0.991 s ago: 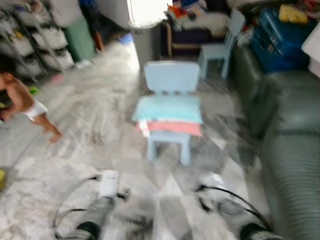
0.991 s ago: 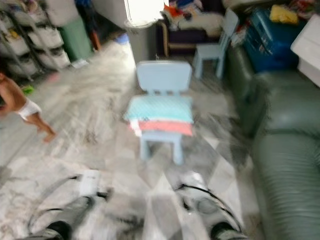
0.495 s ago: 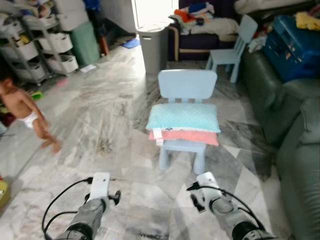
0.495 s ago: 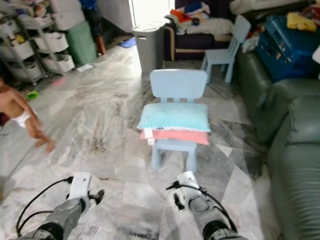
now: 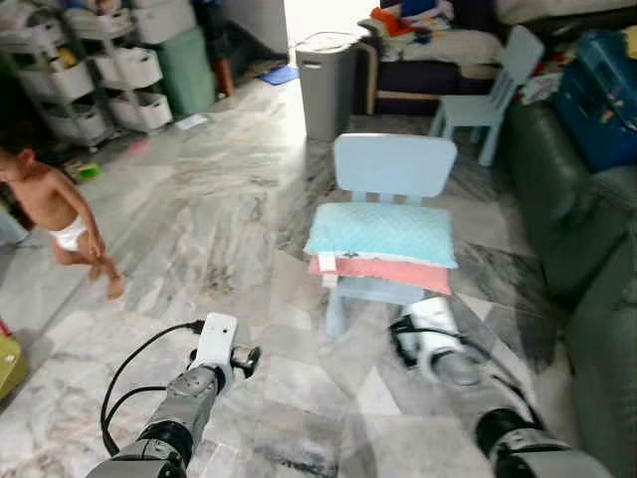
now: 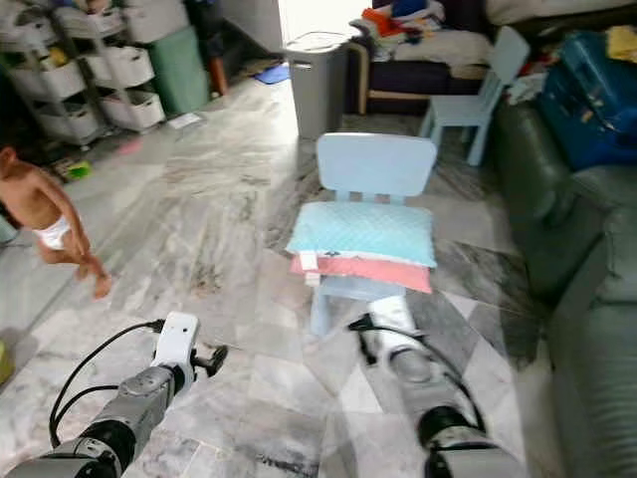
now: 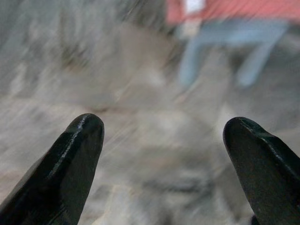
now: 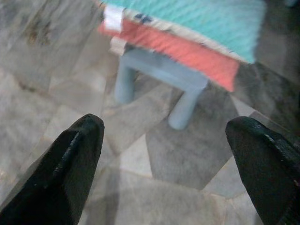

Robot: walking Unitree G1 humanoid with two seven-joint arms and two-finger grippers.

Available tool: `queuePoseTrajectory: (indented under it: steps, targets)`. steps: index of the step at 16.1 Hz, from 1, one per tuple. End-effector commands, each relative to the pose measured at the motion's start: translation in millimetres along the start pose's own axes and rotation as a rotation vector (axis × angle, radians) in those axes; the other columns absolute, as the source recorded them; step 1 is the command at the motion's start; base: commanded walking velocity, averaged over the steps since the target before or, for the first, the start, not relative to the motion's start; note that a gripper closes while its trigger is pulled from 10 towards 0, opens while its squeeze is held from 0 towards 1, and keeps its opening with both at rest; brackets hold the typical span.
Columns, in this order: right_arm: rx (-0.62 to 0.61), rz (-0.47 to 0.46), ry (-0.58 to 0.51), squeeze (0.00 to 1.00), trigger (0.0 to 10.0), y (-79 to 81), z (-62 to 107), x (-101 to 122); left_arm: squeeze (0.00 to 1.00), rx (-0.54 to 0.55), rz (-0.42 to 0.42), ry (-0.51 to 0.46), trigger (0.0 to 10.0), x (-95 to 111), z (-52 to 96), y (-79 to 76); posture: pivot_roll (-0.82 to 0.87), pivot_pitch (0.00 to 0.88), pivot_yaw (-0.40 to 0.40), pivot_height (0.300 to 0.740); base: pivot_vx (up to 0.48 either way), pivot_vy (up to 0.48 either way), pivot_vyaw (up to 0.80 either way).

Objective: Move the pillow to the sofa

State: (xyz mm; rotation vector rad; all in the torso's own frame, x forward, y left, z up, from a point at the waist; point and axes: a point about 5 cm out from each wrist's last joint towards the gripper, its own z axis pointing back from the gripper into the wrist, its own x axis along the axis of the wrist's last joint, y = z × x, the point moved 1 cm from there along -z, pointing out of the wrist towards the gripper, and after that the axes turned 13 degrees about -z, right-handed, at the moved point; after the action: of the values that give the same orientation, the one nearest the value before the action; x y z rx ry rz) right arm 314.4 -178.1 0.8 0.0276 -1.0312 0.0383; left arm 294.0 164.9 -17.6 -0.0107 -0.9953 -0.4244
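Observation:
A teal pillow [image 5: 383, 232] lies on top of a coral-pink pillow [image 5: 386, 274], both on the seat of a small light-blue child's chair [image 5: 394, 167] ahead of me. The dark green sofa [image 5: 597, 309] runs along the right side. My right gripper [image 8: 168, 136] is open and empty, low in front of the chair, and the pillows [image 8: 187, 28] and the chair legs [image 8: 185, 105] lie beyond its fingers. My left gripper [image 7: 164, 136] is open and empty over the marble floor, left of the chair. Both silver arms [image 5: 189, 393] reach forward.
A child [image 5: 62, 221] stands on the floor at the left. A grey bin [image 5: 328, 70] and a second small blue chair [image 5: 493, 75] stand behind the pillow chair. Racks of storage bins [image 5: 100, 70] line the back left. A blue bag [image 5: 607, 100] rests on the sofa.
The camera has moved and the blur has cleared; the chair now sits closer. My right arm has stretched forward to just short of the chair's front legs.

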Motion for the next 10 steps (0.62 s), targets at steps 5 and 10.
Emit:
queuePoseTrajectory:
  steps: [5,10]
  targets:
    - [-0.081,-0.150,-0.214,0.00,10.0,-31.9,19.3,8,0.00,0.000,0.028,-0.328,10.0,19,23.7,13.2,0.00,0.000,0.054,0.740,0.000,0.000,0.00]
    - [-0.149,-0.139,-0.301,0.00,10.0,-51.7,46.8,10,0.00,0.068,0.063,-0.373,10.0,9,48.7,11.8,-0.01,0.000,0.029,0.740,0.000,0.000,0.00]
